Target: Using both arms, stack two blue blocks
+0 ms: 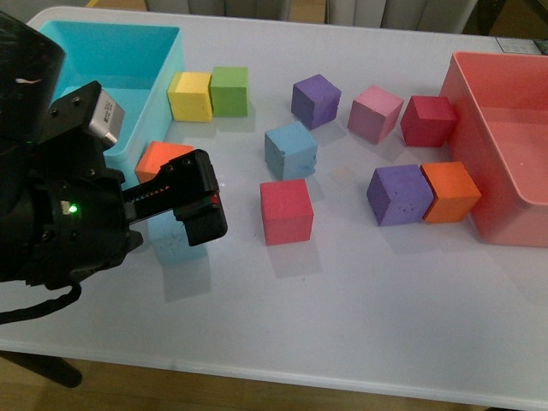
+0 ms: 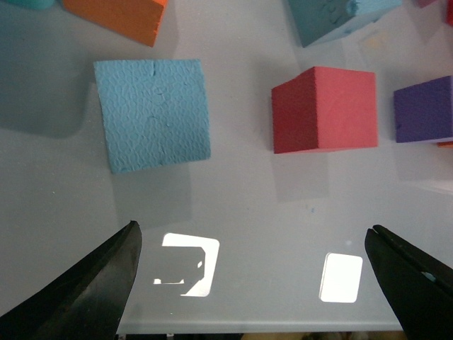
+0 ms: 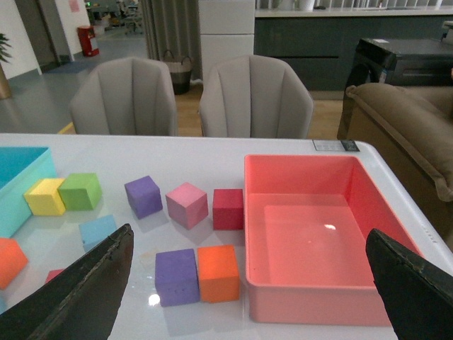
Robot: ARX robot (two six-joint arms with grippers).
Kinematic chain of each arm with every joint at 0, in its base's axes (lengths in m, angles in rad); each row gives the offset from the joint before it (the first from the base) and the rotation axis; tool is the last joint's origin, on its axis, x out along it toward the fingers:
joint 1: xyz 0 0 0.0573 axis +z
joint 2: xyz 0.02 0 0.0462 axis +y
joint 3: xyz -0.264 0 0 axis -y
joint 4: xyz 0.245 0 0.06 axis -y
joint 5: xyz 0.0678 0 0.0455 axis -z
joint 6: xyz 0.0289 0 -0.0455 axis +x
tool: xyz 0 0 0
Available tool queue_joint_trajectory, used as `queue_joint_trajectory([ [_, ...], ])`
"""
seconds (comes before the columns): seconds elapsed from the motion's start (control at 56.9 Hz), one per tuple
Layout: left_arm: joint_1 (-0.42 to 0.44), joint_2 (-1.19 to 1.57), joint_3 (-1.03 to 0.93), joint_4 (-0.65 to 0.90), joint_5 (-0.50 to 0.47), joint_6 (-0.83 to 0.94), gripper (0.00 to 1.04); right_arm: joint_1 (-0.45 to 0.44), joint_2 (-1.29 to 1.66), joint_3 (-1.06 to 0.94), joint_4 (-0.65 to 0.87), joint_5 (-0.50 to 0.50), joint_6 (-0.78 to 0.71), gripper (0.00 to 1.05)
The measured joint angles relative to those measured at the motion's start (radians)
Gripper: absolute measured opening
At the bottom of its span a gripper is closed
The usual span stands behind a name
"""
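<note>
Left claw (image 2: 253,234) was wide open, empty | nearer blue block (image 2: 154,113) sat upper left of wrist frame, clear of claw; other blue block (image 1: 291,150) mid front frame | I needed to centre over the nearer one, square to its faces, then descend | right claw (image 3: 248,237) was open, empty

Bare table (image 2: 241,212) lies open around the near blue block (image 2: 153,115) — only the orange block (image 2: 117,18) crowds its far side; the red block (image 2: 324,110) stands apart.
</note>
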Motion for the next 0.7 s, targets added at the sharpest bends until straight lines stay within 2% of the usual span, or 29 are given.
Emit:
queue_joint_trajectory([
  [0.352, 0.031, 0.135, 0.153, -0.080, -0.163, 0.136, 0.96, 0.000, 0.000, 0.000, 0.000, 0.000, 0.000, 0.96],
  [0.703, 0.023, 0.228, 0.225, -0.106, -0.199, 0.176, 0.96, 0.000, 0.000, 0.000, 0.000, 0.000, 0.000, 0.96],
])
